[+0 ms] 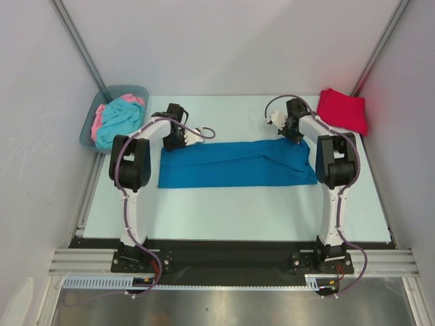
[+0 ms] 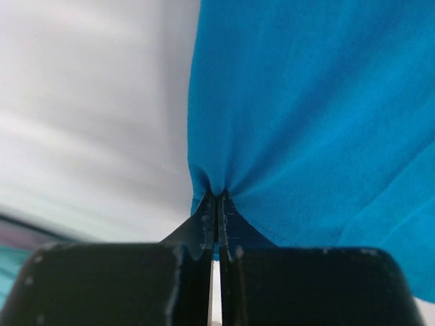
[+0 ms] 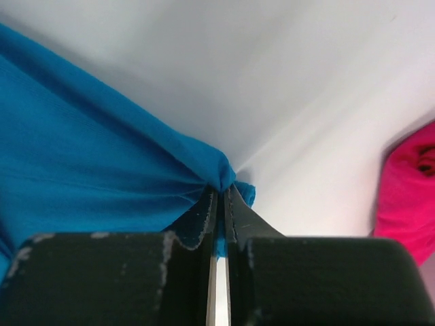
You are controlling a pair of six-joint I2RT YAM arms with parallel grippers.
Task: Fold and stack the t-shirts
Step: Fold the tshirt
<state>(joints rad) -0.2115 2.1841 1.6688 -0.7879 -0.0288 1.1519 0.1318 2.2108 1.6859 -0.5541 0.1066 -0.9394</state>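
Observation:
A deep blue t-shirt (image 1: 238,164) lies as a long folded band across the middle of the table. My left gripper (image 1: 178,139) is shut on its far left corner, and the cloth (image 2: 312,115) bunches into the pinched tips of that gripper (image 2: 217,198). My right gripper (image 1: 296,138) is shut on the far right corner, where the blue fabric (image 3: 88,176) gathers between the tips of that gripper (image 3: 221,190). A bright red t-shirt (image 1: 342,110) sits folded at the back right corner; its edge (image 3: 408,197) shows in the right wrist view.
A grey-blue plastic bin (image 1: 92,124) at the back left holds crumpled turquoise (image 1: 119,117) and pink (image 1: 99,117) shirts. White walls close in the table on three sides. The black rail with the arm bases runs along the near edge (image 1: 231,251).

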